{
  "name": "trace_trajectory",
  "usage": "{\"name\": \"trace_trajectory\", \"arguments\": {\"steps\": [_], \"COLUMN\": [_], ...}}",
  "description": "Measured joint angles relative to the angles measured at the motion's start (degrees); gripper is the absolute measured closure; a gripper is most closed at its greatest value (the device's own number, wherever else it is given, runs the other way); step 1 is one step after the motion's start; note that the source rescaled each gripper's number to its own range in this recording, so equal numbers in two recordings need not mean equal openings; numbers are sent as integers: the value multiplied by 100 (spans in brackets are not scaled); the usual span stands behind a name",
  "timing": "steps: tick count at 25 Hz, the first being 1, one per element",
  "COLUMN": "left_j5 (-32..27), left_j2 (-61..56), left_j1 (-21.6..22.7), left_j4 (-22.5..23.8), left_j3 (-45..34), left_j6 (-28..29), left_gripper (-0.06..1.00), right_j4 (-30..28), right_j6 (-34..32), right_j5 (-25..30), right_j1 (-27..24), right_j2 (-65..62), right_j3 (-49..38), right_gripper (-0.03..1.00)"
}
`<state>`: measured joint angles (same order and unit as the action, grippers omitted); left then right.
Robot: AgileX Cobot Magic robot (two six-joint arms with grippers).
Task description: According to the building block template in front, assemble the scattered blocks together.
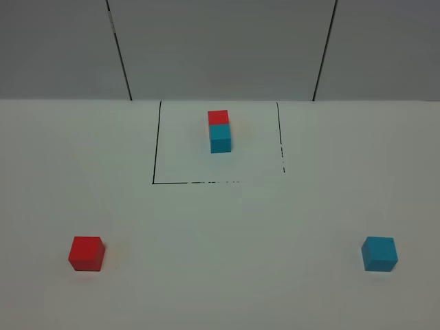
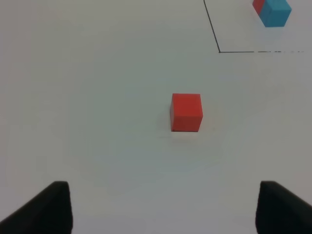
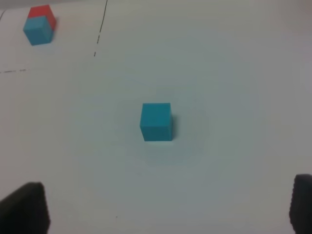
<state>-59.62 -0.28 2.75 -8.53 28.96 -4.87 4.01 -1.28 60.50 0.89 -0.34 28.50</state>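
Left wrist view, nearest the lens: how does the tool stand? asks one observer.

The other replies: the left gripper (image 2: 165,209) is spread wide, with nothing between its black fingers (image 2: 51,209). The red cube (image 2: 186,112) sits on the white table (image 2: 87,97) ahead of it, well apart. The right gripper (image 3: 163,209) is wider still and empty, with the cyan cube (image 3: 156,122) ahead of it and clear of it.

And from the exterior high view?

The two cubes lie towards the front, red at the left and cyan at the right, well apart. Farther back the building block template (image 1: 220,130) stands inside a thin black outline (image 1: 156,144), the red half behind the cyan, touching. Behind it rises a grey panelled wall (image 1: 220,48).
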Motion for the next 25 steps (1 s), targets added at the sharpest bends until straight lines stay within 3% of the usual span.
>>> {"name": "trace_trajectory", "arguments": {"steps": [25], "left_j5": [0], "left_j2": [0], "left_j1": [0], "left_j4": [0], "left_j3": [0], "left_j6": [0], "left_gripper": [32], "right_j4": [0], "right_j6": [-5], "right_j5": [0], "right_j1": [0], "right_j2": [0], "right_j3": [0], "right_gripper": [-3]}}
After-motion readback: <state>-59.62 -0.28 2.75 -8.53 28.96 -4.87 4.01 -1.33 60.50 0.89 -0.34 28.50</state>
